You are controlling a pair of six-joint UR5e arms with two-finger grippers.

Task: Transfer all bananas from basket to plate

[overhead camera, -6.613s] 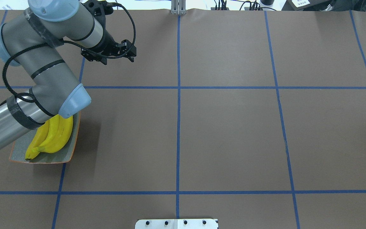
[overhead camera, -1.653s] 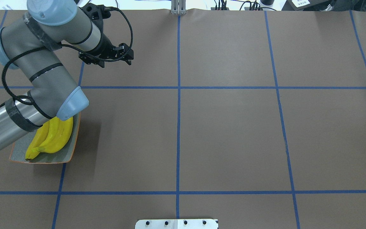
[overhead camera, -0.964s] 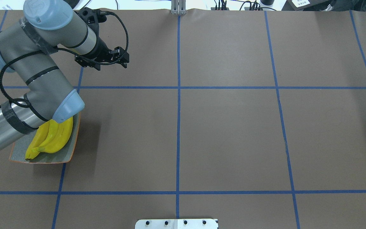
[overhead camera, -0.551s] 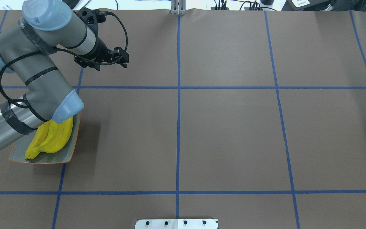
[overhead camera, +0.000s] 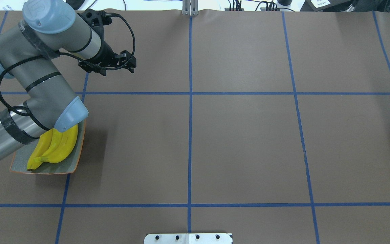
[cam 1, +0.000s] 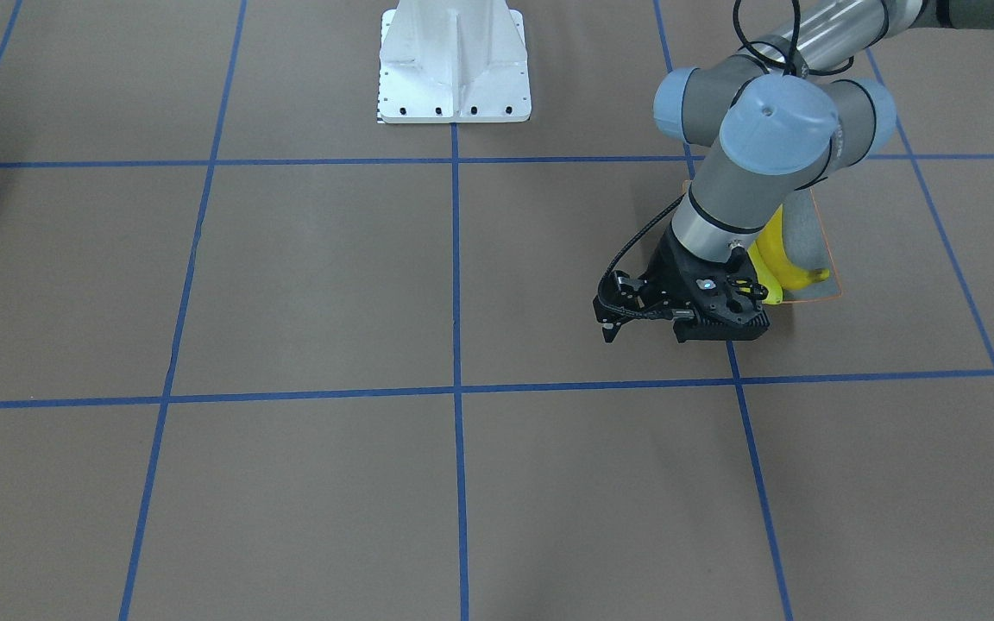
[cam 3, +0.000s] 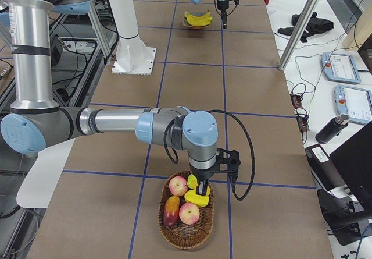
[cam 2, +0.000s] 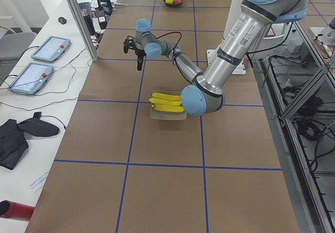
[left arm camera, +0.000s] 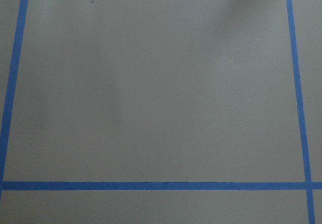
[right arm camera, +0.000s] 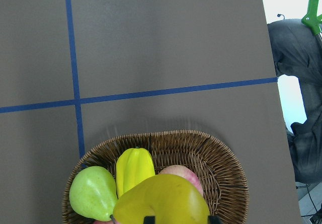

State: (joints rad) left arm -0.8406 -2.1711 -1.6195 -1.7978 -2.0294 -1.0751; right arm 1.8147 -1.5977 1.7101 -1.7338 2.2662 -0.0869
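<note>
Your right gripper (right arm camera: 180, 218) pinches one bright yellow curved banana (right arm camera: 161, 201) above the oval wicker basket (right arm camera: 224, 168) at the table's right end. The other yellow bananas (overhead camera: 54, 147) lie on the square grey-green, orange-rimmed plate (overhead camera: 69, 166) near the left end; your left gripper (overhead camera: 108, 66), hovering toward the far left corner, is spread.

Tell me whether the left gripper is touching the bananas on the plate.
Apart. The overhead view shows the left gripper over the table, across a blue tape line from the bananas on the plate.
</note>
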